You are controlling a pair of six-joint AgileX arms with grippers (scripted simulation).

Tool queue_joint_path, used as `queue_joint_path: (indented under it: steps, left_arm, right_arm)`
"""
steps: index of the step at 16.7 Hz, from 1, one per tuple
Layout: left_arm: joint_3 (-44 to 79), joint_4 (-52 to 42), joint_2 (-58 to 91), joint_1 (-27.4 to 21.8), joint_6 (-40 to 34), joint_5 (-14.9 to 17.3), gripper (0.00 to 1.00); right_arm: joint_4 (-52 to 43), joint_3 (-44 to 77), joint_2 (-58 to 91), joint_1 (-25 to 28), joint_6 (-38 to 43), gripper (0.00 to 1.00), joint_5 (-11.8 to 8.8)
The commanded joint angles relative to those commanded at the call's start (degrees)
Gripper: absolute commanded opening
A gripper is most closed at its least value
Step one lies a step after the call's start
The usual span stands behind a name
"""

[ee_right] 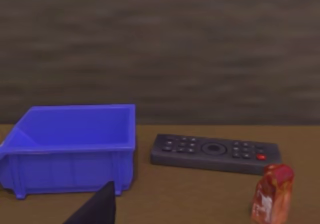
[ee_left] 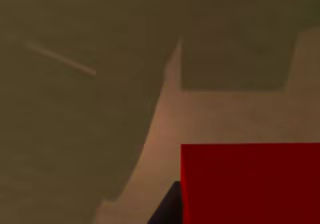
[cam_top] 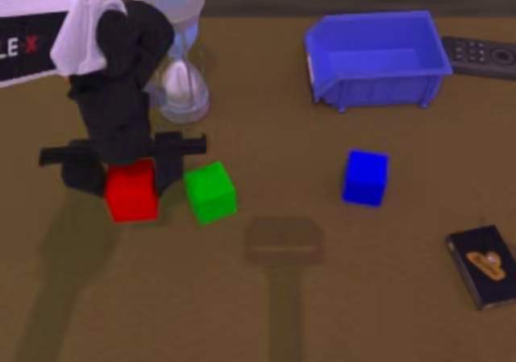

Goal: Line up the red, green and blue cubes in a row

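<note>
Top view: left end effector [cam_top: 131,171] straddled the red cube [cam_top: 131,190], apparently gripping it, beside the green cube [cam_top: 210,191]; blue cube [cam_top: 365,177] well apart.

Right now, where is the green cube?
In the top view the green cube sits left of the table's centre, just right of the red cube at the left gripper, with the blue cube well off to its right.

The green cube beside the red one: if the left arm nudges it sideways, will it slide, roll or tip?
The green cube has flat faces and sits squarely on the table, so it should slide, not roll. It looks as wide as tall, so tipping seems unlikely under a low push. It lies close beside the red cube under the left gripper, so a push leftward might shove that too.
</note>
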Motion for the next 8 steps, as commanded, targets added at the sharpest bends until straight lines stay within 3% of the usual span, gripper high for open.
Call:
queue_joint_path:
  steps: [4, 8]
  left_arm:
    - [-1.0, -1.2, -2.1, -12.1, -8.4, 0.0, 0.00]
    - [-1.4, -1.3, -3.5, -15.9, -11.6, -0.1, 0.00]
  right_arm:
    - [0.0, 0.0, 0.0, 0.0, 0.0, 1.00, 0.0]
    - [0.0, 0.0, 0.0, 0.0, 0.0, 1.00, 0.0]
